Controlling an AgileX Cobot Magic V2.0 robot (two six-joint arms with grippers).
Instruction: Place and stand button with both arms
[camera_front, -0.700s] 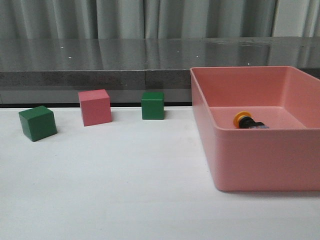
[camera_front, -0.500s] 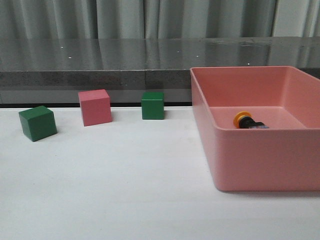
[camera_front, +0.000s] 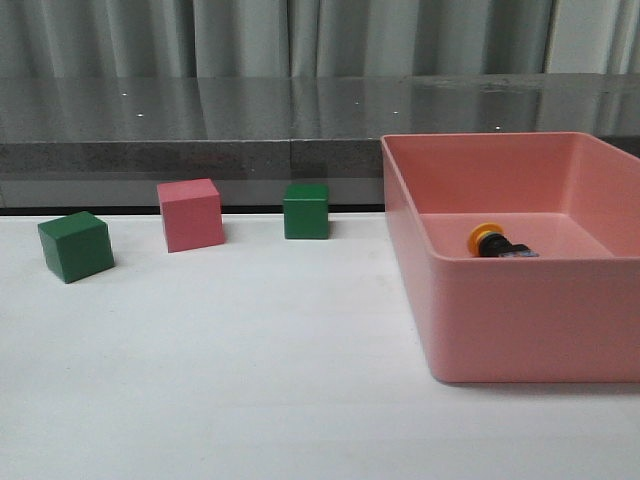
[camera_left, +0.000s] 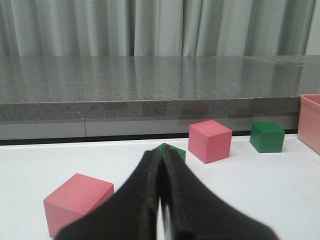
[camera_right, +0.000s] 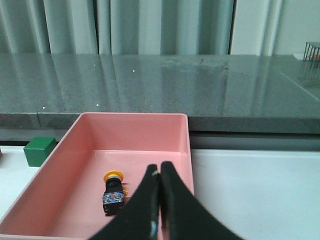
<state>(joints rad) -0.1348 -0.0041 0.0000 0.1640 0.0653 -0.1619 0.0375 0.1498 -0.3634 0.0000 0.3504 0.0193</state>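
Observation:
The button (camera_front: 498, 243) lies on its side inside the pink bin (camera_front: 520, 310), yellow cap toward the back wall. In the right wrist view the button (camera_right: 113, 192) shows with its yellow cap, black body and blue base, and my right gripper (camera_right: 159, 168) is held level, shut and empty, short of the bin and well away from the button. My left gripper (camera_left: 161, 154) is shut with nothing in it, held level well above the white table, short of the cubes. Neither arm appears in the front view.
A green cube (camera_front: 75, 246), a pink cube (camera_front: 190, 214) and a second green cube (camera_front: 305, 210) stand on the white table left of the bin. Another pink cube (camera_left: 76, 200) shows at the left in the left wrist view. A grey stone ledge (camera_front: 200, 125) runs along the back.

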